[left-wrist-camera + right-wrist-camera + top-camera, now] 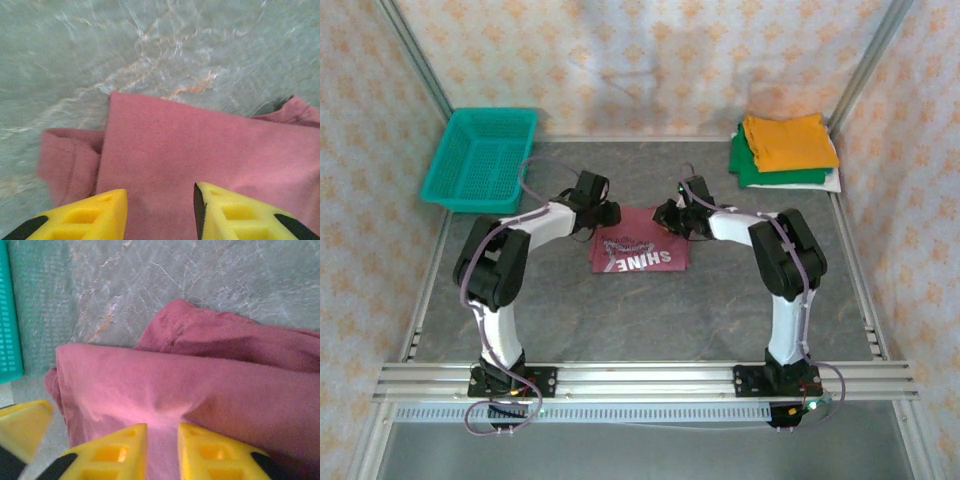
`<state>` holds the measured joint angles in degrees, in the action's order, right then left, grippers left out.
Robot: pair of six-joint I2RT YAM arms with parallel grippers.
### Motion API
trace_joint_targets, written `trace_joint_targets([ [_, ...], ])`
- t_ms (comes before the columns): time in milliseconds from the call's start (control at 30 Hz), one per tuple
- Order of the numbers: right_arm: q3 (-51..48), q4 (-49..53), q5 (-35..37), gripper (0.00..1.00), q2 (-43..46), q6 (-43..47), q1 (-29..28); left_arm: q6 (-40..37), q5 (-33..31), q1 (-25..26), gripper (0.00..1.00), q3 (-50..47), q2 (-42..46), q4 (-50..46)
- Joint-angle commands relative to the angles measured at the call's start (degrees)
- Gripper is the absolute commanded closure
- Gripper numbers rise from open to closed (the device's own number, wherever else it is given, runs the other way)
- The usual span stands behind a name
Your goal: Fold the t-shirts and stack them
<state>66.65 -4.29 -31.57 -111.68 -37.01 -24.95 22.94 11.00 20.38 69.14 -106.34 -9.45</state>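
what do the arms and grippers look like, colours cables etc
The left arm and right arm have white links, black joints and black bases, with lilac-grey cables looped along them. The left gripper and right gripper have yellow wedge-shaped fingers with cut-out pockets and black rears.

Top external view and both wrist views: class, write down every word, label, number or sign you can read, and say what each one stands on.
"SHINE" - white capitals on the maroon t-shirt between the two arms.
Smaller white print next to that word, on the same shirt - too small to read.
Folded shirt pile and basket - no text to be seen.
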Motion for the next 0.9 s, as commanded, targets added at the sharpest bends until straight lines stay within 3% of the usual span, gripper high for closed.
trace_joint_targets([
  [0, -3.87, 4.23, 1.79, 0.69, 10.56, 3.01, 0.77, 0.68, -5.84, 2.51, 0.58, -2.32, 9.75, -4.68],
  [100, -9.16, 9.92, 5.92, 0.52, 16.63, 3.39, 2.58, 0.92, -5.82, 4.25, 0.55, -8.35, 14.75, -4.44],
  [267, -13.09, 15.19, 8.13, 0.36, 18.90, 5.42, 3.40, 1.83, -4.56, 5.45, 0.57, -14.89, 13.13, -4.02],
  [567, -10.24, 13.61, 3.64, 0.31, 13.59, 6.96, 0.91, 2.59, -4.44, 5.46, 0.62, -19.57, 6.51, 3.08],
  [867, -10.09, 7.41, 2.25, 0.29, 7.80, 5.71, -1.12, 2.37, -6.35, 5.46, 0.63, -22.29, 7.38, 4.80],
])
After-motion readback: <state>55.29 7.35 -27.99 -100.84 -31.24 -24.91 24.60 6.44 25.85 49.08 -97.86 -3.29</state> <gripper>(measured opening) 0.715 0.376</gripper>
